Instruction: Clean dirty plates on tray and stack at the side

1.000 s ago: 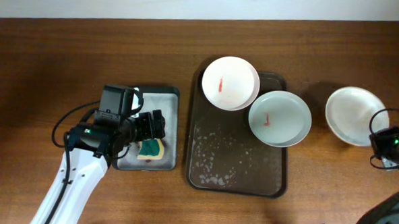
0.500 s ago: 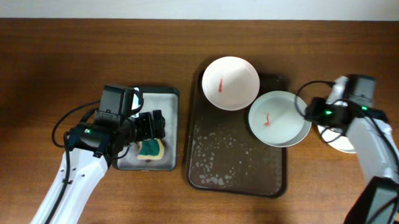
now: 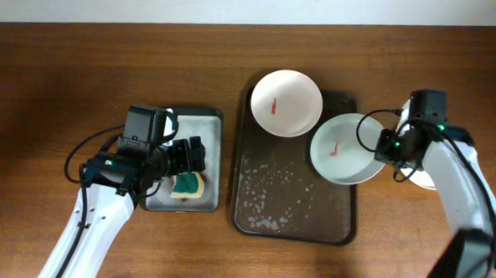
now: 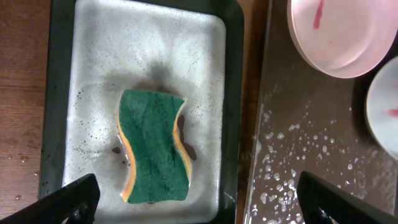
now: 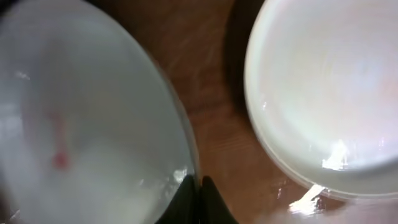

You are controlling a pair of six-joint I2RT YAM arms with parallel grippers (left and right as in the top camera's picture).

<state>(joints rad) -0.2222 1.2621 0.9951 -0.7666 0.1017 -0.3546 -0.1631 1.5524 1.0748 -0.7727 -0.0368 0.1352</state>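
Sponge (image 4: 152, 146) lies on the grey tray (image 4: 149, 56) at left, beneath wide-open, empty left fingers (image 4: 71, 198). Two red-smeared plates sit on the brown tray (image 3: 294, 200) at center: top plate (image 3: 286, 102) and right plate (image 3: 341, 148), whose rim meets the closed right fingers (image 5: 211, 202); grip unclear. Third plate (image 5: 323, 93) rests on the desk (image 3: 67, 64), far right.

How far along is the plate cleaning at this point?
Looks done: one white plate sits on the table beside the brown tray, no smear visible. In hand: the right gripper is at the rim of the right smeared plate; the open left gripper hovers over the sponge. Left: that plate and the far smeared plate need cleaning and stacking.
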